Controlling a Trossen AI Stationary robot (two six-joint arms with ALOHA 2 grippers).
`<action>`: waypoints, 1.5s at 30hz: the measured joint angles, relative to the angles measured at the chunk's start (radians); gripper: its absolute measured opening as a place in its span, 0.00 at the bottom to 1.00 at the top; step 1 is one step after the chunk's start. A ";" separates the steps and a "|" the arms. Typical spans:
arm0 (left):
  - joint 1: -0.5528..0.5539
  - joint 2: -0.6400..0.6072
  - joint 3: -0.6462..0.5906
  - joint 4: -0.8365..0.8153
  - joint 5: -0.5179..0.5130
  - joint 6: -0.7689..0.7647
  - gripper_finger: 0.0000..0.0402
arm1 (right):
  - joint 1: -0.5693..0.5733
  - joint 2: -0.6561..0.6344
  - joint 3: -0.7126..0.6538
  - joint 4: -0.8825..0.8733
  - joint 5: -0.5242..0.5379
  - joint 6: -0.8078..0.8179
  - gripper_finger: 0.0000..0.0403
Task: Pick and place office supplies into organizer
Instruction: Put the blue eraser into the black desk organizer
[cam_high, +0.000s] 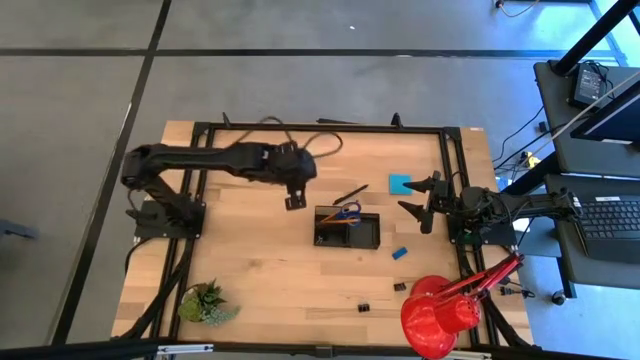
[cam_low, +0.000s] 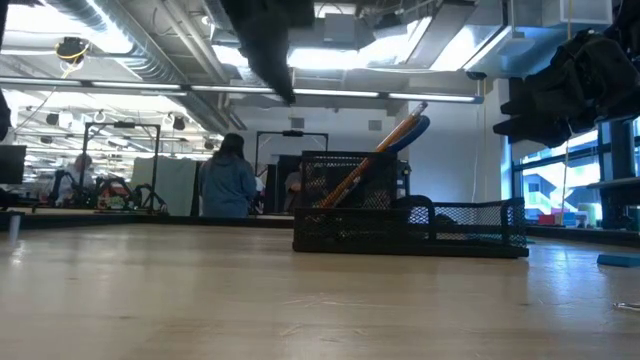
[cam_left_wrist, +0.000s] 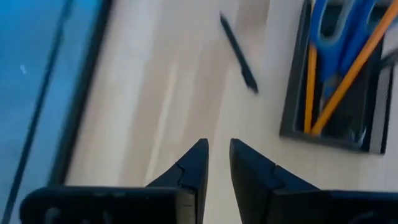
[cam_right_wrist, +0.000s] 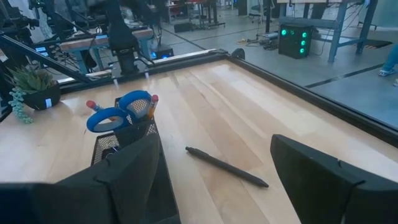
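The black mesh organizer (cam_high: 365, 236) (cam_low: 470, 228) sits mid-table. Blue-handled scissors (cam_high: 347, 210) (cam_right_wrist: 115, 116) and orange pencils (cam_left_wrist: 345, 68) (cam_low: 370, 165) stand tilted in its tall compartment, leaning on the rim. The black pen (cam_high: 350, 193) (cam_left_wrist: 239, 53) (cam_right_wrist: 227, 167) lies flat just beyond it. The blue note pad (cam_high: 401, 184), blue eraser (cam_high: 399, 253) and two binder clips (cam_high: 399, 287) (cam_high: 365, 307) lie on the table. My left gripper (cam_high: 295, 200) (cam_left_wrist: 216, 149) hovers left of the organizer, open by a narrow gap and empty. My right gripper (cam_high: 425, 205) waits wide open near the note pad.
A red desk lamp (cam_high: 440, 315) stands at the near right corner and a small green plant (cam_high: 205, 302) at the near left. A black frame rail (cam_high: 450, 180) borders the table. Bare wood lies left of and in front of the organizer.
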 joint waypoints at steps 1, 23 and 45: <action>0.002 -0.024 -0.009 0.032 0.000 0.014 0.16 | 0.000 0.000 0.000 0.000 0.000 -0.002 0.77; 0.104 -0.519 -0.993 1.211 0.066 -0.026 0.18 | 0.000 0.000 0.000 0.001 0.000 -0.002 0.77; 0.104 -0.520 -1.222 1.482 -0.102 -0.049 0.18 | 0.000 0.000 0.000 0.033 -0.008 0.069 0.77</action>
